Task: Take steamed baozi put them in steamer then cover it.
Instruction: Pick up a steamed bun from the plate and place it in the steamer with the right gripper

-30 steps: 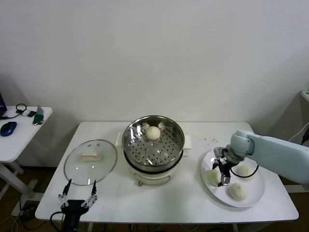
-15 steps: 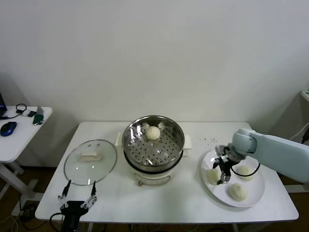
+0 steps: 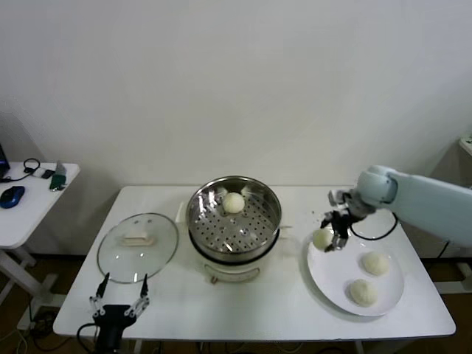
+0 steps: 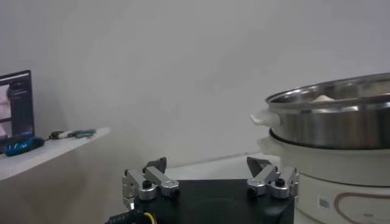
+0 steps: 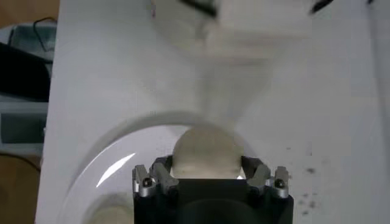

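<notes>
side table: far left edge of the head view, small white table [image 3: 29,210] with a blue mouse [image 3: 12,196] and cables on it
left gripper: bottom left of the head view, at the near table edge [image 3: 118,295], fingers spread wide, nothing between them, parked just in front of the cover
cover: left of centre, glass lid [image 3: 138,247] lying flat on the white table [image 3: 258,310], cream handle up, just beside the steamer, not on it
steamer: centre of the head view, steel pot [image 3: 234,215] on white base, open, perforated tray showing; in the left wrist view it fills the right side [image 4: 341,122]
baozi in steamer: one bun [image 3: 234,202] on the tray toward the back rim
right gripper: right of centre in the head view [image 3: 332,236], lifted above the left edge of the plate, between steamer and plate, fingers closed around a bun
held baozi: cream bun [image 3: 322,238] clamped in the right gripper, off the plate; in the right wrist view it sits between the two fingers [image 5: 204,152]
plate: lower right of the head view, flat white plate [image 3: 332,276] on the table
baozi on plate: two left, one [image 3: 375,262] at the upper right of the plate, one [image 3: 362,292] nearer the front, apart from each other
crumbs: small dark specks [image 3: 317,214] on the table behind the plate
</notes>
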Available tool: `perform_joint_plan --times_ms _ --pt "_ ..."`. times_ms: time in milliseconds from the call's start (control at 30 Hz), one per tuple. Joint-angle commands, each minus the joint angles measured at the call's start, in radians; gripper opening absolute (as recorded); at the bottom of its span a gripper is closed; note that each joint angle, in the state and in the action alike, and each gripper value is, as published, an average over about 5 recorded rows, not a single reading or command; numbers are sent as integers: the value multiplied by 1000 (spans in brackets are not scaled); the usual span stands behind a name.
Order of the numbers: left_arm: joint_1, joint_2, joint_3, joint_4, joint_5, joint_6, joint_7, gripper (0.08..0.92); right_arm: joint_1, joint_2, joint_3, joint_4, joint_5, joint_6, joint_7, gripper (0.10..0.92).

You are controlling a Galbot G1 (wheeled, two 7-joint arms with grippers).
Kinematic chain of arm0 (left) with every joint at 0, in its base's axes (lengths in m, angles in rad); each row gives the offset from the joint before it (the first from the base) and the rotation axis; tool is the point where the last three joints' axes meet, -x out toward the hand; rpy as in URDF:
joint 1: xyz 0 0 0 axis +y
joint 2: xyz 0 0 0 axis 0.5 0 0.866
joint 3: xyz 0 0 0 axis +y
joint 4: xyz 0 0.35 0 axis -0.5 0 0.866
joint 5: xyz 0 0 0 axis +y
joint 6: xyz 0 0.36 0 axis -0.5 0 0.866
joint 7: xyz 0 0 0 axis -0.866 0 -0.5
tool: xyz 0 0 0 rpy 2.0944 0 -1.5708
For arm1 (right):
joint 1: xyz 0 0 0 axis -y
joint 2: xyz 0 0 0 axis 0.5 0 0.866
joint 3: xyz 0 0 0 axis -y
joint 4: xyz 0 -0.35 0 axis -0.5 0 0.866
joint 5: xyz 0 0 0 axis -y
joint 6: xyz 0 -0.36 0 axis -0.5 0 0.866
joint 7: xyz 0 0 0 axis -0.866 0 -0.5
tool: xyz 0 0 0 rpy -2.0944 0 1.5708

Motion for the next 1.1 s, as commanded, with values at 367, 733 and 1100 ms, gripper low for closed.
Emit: perform_joint_plan --times_ms 367,733,1100 --pt "2 5 28 -13 9 -2 -1 823 370 424 -148 -73 380 -49 32 738" --pt "10 20 23 -26 0 -7 -3 823 205 682 -117 -169 390 -92 75 738" --pt "7 30 18 -21 -11 -5 -3 823 82 767 -128 -255 338 -89 75 738"
